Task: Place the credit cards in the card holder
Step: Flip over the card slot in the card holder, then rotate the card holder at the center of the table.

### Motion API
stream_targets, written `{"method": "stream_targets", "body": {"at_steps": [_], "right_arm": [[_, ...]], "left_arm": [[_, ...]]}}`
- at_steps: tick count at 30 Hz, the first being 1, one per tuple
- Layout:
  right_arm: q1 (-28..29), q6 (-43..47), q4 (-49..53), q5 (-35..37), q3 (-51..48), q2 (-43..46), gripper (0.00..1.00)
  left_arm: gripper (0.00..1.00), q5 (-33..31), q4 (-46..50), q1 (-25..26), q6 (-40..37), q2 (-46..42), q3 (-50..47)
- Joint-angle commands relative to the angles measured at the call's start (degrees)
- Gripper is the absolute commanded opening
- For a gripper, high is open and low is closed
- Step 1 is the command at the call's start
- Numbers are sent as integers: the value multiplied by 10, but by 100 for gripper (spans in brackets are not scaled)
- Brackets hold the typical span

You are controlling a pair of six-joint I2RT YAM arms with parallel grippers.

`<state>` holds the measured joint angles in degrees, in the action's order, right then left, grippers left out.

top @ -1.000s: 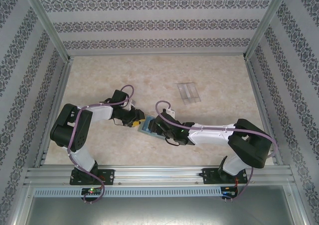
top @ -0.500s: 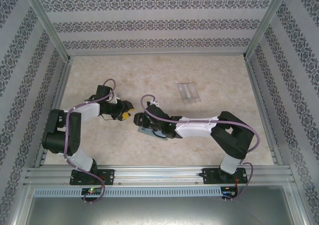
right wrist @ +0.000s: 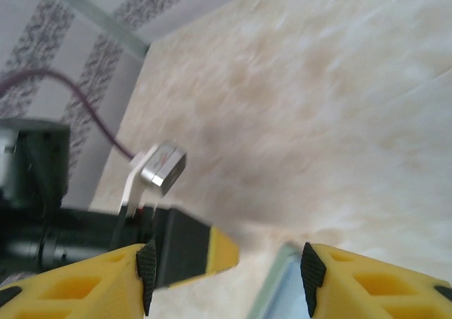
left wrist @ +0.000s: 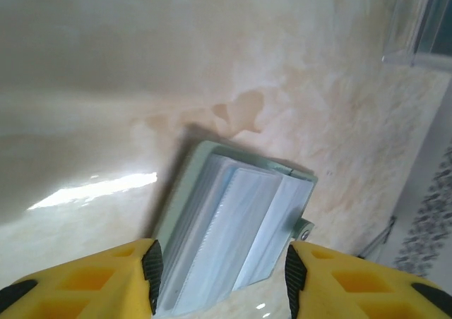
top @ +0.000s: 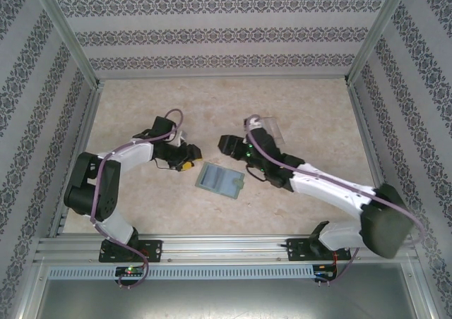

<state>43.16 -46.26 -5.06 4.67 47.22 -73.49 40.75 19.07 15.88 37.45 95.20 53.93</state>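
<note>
Nearest you, the card holder (top: 219,181) lies flat and loose on the table (top: 141,107), about midway between the two arms. Nothing pins it, so any sideways push on an edge is likely to skate it across the smooth top rather than open a pocket. I see no loose credit card. The pale bluish face on the holder may be a card already seated, but I cannot tell, so don't count that one as done. Just left of the holder and a little farther, your left gripper (top: 188,165) stands with its jaws apart and empty, pointed at it. Just beyond the holder, the right gripper (top: 227,144) is also spread and holds nothing. The two claws sit close together, so bringing both in at once risks a knock. Farthest, the clear box (top: 272,128) sits right by the right arm, and a swing of that arm could clip it.
</note>
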Motion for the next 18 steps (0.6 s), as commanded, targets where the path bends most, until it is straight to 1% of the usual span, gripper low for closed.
{"method": "stream_targets", "body": {"at_steps": [1,4,6,11,13,15,17,18], "right_arm": [[-52,90,146,42,-6,33,60],[-116,101,195,12,-1,52,60],[-156,108,207,-12,-5,63,60],[-206,122,243,-22,-11,74,60],[-221,107,260,-55,-12,72,58],[-214,76,284,-80,-17,74,57],[-179,8,269,-108,-54,84,56],[-154,-37,251,-114,-84,91,56]], "left_arm": [[51,-59,64,32,-49,28,19],[50,-59,61,43,-46,43,7],[50,-75,70,49,-50,47,1],[50,-117,87,61,-55,45,-7],[50,-121,86,66,-51,48,-10],[50,-116,79,69,-41,52,-17],[50,-88,53,70,-11,54,-37],[49,-62,24,71,12,55,-54]]}}
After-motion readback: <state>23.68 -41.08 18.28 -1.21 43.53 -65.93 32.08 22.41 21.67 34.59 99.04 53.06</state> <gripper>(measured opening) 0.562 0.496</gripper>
